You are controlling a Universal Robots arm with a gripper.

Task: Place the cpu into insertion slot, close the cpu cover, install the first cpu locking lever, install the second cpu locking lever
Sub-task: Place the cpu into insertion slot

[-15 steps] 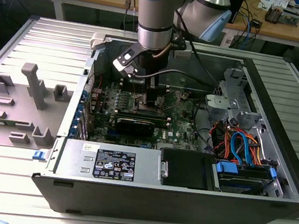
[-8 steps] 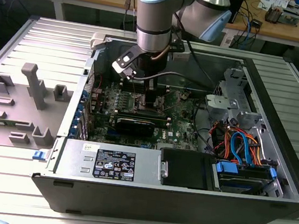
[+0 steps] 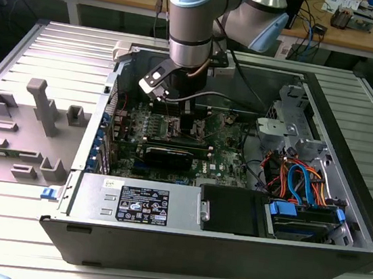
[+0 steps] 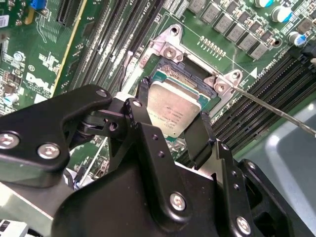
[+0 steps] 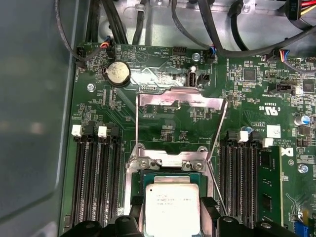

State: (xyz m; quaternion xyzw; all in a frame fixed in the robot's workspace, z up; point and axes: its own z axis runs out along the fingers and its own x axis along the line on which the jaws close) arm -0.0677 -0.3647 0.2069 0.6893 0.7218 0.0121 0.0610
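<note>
cpu (image 4: 173,111) flat, square to insertion slot (image 4: 185,75) — pincer (image 4: 174,104) clasping it

cpu (image 4: 174,109) held between my jaws, over insertion slot (image 4: 183,75). cpu cover (image 5: 180,100) open beyond the slot. Memory slots (image 5: 94,182) flank both sides. Motherboard (image 3: 224,161) inside case (image 3: 160,245), on tabletop (image 3: 11,240).

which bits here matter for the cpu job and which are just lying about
Job in hand:
cpu, clamped by the gripper at the insertion slot
cpu cover, swung open
locking levers, unlatched

Lying about:
coin battery
memory slots
power supply
grey fixture tray
</note>
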